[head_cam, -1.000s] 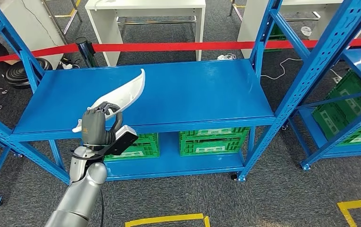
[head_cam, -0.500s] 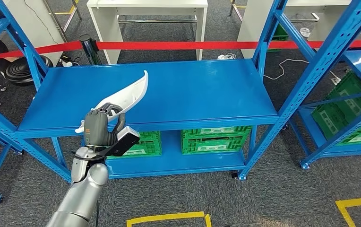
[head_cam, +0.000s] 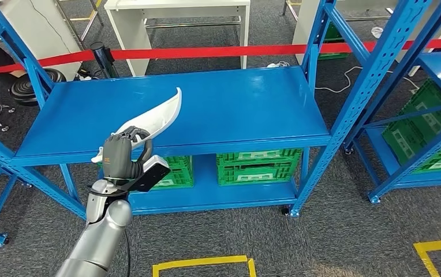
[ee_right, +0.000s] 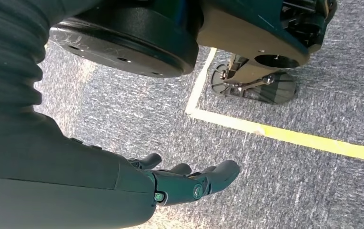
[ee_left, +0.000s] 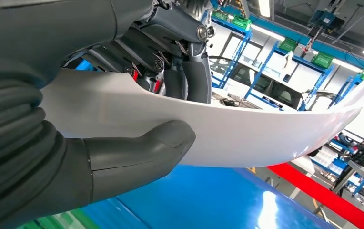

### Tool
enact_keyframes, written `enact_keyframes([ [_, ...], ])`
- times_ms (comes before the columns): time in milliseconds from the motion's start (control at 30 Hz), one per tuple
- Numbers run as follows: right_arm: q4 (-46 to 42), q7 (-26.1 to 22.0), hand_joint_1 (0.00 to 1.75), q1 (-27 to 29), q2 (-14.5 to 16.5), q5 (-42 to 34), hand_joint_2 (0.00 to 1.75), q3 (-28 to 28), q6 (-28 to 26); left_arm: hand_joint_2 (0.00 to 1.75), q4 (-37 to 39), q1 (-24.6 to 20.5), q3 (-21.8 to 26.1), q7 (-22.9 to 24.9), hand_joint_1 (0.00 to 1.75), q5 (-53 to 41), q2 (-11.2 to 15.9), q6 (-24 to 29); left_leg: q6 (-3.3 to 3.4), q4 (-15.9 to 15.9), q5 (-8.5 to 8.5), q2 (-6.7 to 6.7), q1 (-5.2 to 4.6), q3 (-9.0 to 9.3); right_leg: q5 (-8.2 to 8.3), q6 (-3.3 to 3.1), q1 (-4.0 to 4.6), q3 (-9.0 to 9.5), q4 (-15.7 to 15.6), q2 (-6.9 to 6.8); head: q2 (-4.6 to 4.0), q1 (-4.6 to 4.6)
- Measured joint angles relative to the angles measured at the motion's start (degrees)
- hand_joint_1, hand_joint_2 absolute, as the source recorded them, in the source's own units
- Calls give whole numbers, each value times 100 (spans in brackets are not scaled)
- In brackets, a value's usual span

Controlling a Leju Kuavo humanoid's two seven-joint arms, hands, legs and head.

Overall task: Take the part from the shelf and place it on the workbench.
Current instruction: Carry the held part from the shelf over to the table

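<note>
Carrying white part (head_cam: 149,118) clamped in left hand (head_cam: 120,157).
Risking tip striking blue shelf (head_cam: 247,104) front edge, twisting grip.

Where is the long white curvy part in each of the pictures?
Head view: white part in the left hand, over the blue shelf.
Left wrist view: it spans the picture, thumb beneath.
Right wrist view: not in it; right hand hangs over carpet.
Shared landmark: the blue shelf.

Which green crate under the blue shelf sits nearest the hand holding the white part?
The left crate, directly behind the left hand; the other crate sits further right.
</note>
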Motion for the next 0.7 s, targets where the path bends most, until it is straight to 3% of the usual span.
enact_keyframes([
  [67,0,-11,0,-3,0,5,175,-17,-3,175,-50,3,-9,31,159,-67,8,8,46,-735,290,31,-30,395,62,48,7,-31,0,-2,0,2],
  [100,0,-16,0,-4,0,8,175,-25,-4,175,-88,9,-21,43,159,-115,11,4,66,-975,364,42,-52,503,98,84,8,-41,-5,-4,0,2],
  [167,0,-17,0,-3,1,10,175,-36,-7,175,-185,37,-71,79,159,-265,27,-39,116,-1085,419,41,-101,504,187,170,9,-52,-40,-10,0,2],
  [233,0,-20,0,3,1,12,175,-55,-9,175,-318,85,-165,119,159,-491,54,-147,216,-1114,504,35,-98,426,222,248,-4,-77,-65,-11,0,1],
  [267,0,-42,0,5,1,12,175,-69,-13,175,-407,113,-232,135,159,-609,67,-214,274,-1131,566,38,-88,384,113,275,-8,-118,5,-9,0,3],
  [300,0,-88,0,6,0,12,175,-85,-17,175,-506,141,-315,145,159,-714,80,-279,322,-1146,636,42,-76,328,-96,293,-9,-188,188,-4,0,8],
  [367,0,-246,0,3,0,13,175,-121,-23,175,-735,203,-503,173,159,-878,116,-389,373,-1135,754,44,-84,181,-652,314,-2,-379,858,0,0,13],
  [400,0,-327,0,3,0,14,175,-142,-22,175,-848,237,-598,192,159,-941,138,-431,377,-1121,805,44,-93,100,-831,322,3,-447,1203,2,0,12],
  [433,0,-381,0,5,0,14,175,-162,-22,175,-956,268,-687,212,159,-997,160,-462,378,-1102,849,45,-102,20,-888,323,8,-447,1418,2,0,11],
  [467,0,-398,0,6,0,15,175,-179,-20,175,-1057,292,-768,227,159,-1044,181,-480,373,-1079,887,44,-107,-53,-835,316,12,-352,1436,2,0,11],
  [533,0,-272,0,13,0,22,175,-203,-11,175,-1266,316,-908,259,159,-1113,218,-497,354,-1025,948,40,-110,-177,-599,276,20,131,868,6,0,12],
  [600,0,121,0,14,0,33,175,-215,2,175,-1466,319,-1002,296,159,-1140,256,-503,303,-986,1003,35,-116,-261,-539,212,47,607,156,23,0,9],
  [633,0,328,0,11,0,39,175,-219,9,175,-1554,319,-1039,312,159,-1143,280,-514,268,-978,1032,36,-117,-281,-561,183,66,712,-36,30,0,10],
  [700,0,568,0,2,0,55,175,-224,29,175,-1717,318,-1091,350,159,-1150,328,-553,191,-996,1109,38,-119,-296,-530,126,88,696,-105,30,0,10],
])
